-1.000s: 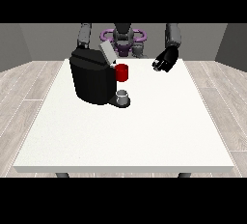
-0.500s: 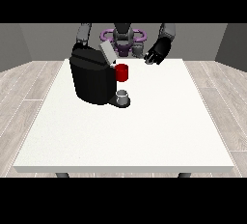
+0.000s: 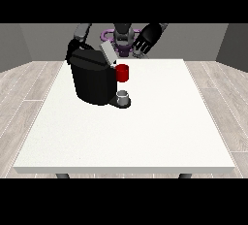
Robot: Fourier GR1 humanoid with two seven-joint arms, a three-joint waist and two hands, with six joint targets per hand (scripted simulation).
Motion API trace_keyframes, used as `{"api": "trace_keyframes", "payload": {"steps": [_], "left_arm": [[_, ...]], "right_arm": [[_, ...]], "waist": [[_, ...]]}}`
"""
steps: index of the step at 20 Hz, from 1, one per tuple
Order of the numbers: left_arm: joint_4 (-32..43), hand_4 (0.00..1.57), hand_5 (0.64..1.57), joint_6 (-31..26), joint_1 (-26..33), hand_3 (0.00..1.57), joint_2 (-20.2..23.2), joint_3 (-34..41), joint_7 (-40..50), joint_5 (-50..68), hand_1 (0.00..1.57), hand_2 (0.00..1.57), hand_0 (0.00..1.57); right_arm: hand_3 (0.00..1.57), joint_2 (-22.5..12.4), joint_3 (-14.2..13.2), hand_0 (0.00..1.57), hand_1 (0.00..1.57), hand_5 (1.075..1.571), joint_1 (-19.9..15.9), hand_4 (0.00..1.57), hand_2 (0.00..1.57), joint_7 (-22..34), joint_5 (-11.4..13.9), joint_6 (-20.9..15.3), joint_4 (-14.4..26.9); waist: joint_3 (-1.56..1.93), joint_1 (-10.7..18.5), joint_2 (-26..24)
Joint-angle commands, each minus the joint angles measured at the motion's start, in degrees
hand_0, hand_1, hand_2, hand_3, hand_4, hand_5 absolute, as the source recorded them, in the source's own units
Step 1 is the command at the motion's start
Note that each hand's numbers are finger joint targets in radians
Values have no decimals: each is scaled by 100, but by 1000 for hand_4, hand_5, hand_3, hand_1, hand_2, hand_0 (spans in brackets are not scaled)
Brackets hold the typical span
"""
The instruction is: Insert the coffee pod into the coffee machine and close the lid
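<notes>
A big white table fills most of the view. The gray floor and gray walls are around it.

On the table, toward ten o'clock from its middle, sits the black coffee machine. It is a fat, dark box. Its gray lid is up and tilted, sticking out at the machine's top at about one o'clock. A red part sits on the machine's front, at about three o'clock from its body. It looks like the coffee pod, but I cannot tell for sure if it is the pod or a piece of the machine. Right under it, at about five o'clock from the machine, a small gray cup stands on the machine's dark base.

The robot is small, at twelve o'clock behind the table's far edge.

The hand at the view's right is up in the air, over the far edge of the table, at about two o'clock from the lid. Its black fingers are spread wide and it holds nothing. It is apart from the machine.

The hand at the view's left is partly hidden behind the machine. Its arm and part of its black hand show, coming down at the machine's top at eleven o'clock. I cannot tell how its fingers lie.
</notes>
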Motion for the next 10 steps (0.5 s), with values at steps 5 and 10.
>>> {"api": "trace_keyframes", "payload": {"steps": [5,10], "left_arm": [[148,479,1571,-276,-1032,1266,275,251,327,71,1174,1254,1174],[384,475,1571,49,-1193,1238,489,446,272,18,1222,1288,1222]], "right_arm": [[0,102,-27,0,0,1571,-553,269,0,192,72,-233,-182],[0,-9,32,0,0,1571,-746,0,0,357,24,-39,-460]], "waist": [[0,-239,546],[-2,-559,906]]}}
